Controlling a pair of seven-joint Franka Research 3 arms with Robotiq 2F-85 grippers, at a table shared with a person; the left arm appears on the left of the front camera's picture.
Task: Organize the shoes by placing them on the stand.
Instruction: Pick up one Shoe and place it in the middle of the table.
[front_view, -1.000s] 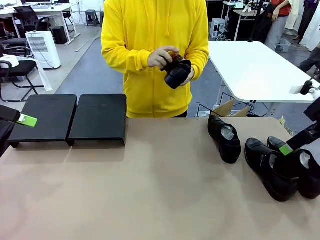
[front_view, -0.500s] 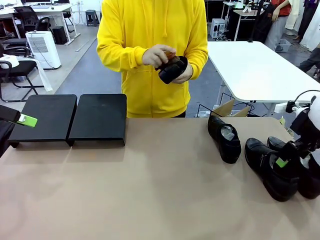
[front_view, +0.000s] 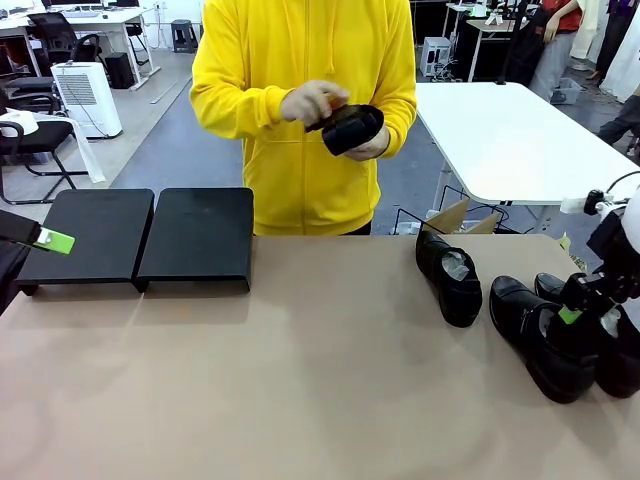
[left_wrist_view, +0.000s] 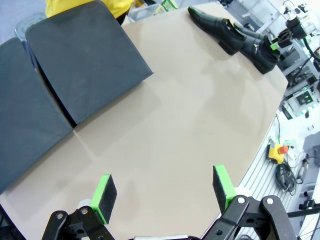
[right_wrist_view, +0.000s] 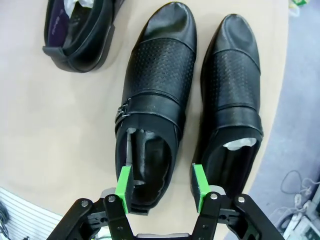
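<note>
Your right gripper (right_wrist_view: 161, 174) has dropped astride the shoe's (right_wrist_view: 157, 80) heel, jaws unclamped; close squarely, clear of the neighbouring shoe (right_wrist_view: 232, 85).

Tan table (front_view: 300, 400), seen across from the robot's side. At the far left corner stands the stand (front_view: 195, 235): two matte-black rectangular panels set side by side on short legs. On the right half lie three glossy black shoes, soles down, toes away from the robot. A lone shoe (front_view: 450, 280) lies near the far edge. Nearer and further right lie the inner shoe (front_view: 535, 340) and the outer shoe (front_view: 620, 368), roughly parallel and just beside each other. The stand and the shoes are well apart, at opposite sides of the tabletop
</note>
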